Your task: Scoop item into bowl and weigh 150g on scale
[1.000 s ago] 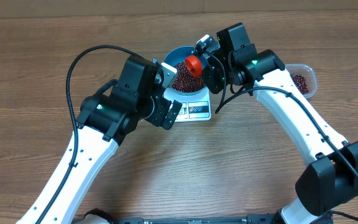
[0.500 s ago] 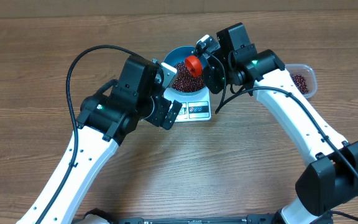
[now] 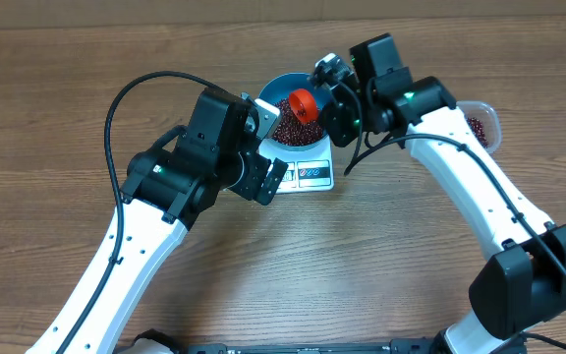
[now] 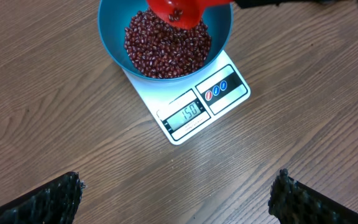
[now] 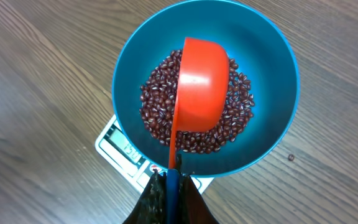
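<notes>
— Anything hidden or cut off?

— Most of the scale (image 4: pixel 225 87), covered by the bowl (image 5: pixel 272 74) standing on it. Only the display (image 4: pixel 185 113) end clear; digits apparently 150 from the left wrist, too blurred to read from the right wrist. Top of the scoop (image 5: pixel 201 93) cropped in the left wrist view. Clear tub (image 3: pixel 481 116) half behind the right arm (image 3: pixel 460 167) overhead.

— Materials and shapes?

— Smooth, deep, round bowl, bright blue. Inside, a loose heap of tiny oval dark red-brown beans (image 5: pixel 157 102). Glossy orange-red scoop above the heap, rounded back toward the right wrist camera, thin handle seen edge-on. Flat white rectangular scale on a wood-grain surface (image 4: pixel 42 93). One stray bean (image 5: pixel 291 157) on the wood near the bowl.

— And the arms?

— Shut tight on the scoop handle: the right gripper (image 5: pixel 171 183). Spread wide and holding nothing, above bare wood near the scale: the left gripper (image 4: pixel 178 183), only its rough black fingertips (image 4: pixel 55 199) in frame.
</notes>
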`<state>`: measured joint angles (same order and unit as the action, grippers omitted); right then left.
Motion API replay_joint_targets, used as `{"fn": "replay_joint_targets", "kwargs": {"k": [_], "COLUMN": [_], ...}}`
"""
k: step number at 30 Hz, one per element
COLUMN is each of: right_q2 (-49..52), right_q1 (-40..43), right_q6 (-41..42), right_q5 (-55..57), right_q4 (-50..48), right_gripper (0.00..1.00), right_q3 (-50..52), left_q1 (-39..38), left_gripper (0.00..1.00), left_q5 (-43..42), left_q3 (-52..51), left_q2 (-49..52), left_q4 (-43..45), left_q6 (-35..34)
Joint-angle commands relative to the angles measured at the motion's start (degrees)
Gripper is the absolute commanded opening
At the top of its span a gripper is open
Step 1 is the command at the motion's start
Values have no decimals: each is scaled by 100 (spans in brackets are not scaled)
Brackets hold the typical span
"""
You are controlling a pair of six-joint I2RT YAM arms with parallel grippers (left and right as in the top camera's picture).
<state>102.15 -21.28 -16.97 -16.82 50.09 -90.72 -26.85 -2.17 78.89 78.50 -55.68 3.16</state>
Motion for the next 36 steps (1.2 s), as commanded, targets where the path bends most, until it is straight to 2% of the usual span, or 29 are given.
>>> {"fn": "replay_joint_targets", "kwargs": {"k": [1, 14, 22, 29, 32, 36], "right_q2": [-208, -295, -721, -839, -839, -839], "right_q1": [317, 1786, 3060, 4138, 4240, 4151], "right_q6": [76, 201, 197, 199, 214, 885], "right_q5": [-868, -3635, -3805, -2417, -1460, 92], "right_q4": [-17, 68, 564, 1145, 1355, 1370], "right_gripper": [3, 4, 4, 4, 4, 4], "right_q3": [-162, -162, -162, -138, -74, 72], "left_q1": [22, 22, 22, 22, 22, 22], "left_gripper": [99, 100, 100, 100, 100, 99], "left_q5": [-22, -22, -22, -22, -22, -22], "left_q3": [-42, -42, -42, -42, -42, -42], "left_q2": [-7, -7, -7, -7, -7, -7], "left_q4": [20, 20, 20, 20, 20, 20], "left_q6": [-57, -57, -57, -57, -57, -57]}}
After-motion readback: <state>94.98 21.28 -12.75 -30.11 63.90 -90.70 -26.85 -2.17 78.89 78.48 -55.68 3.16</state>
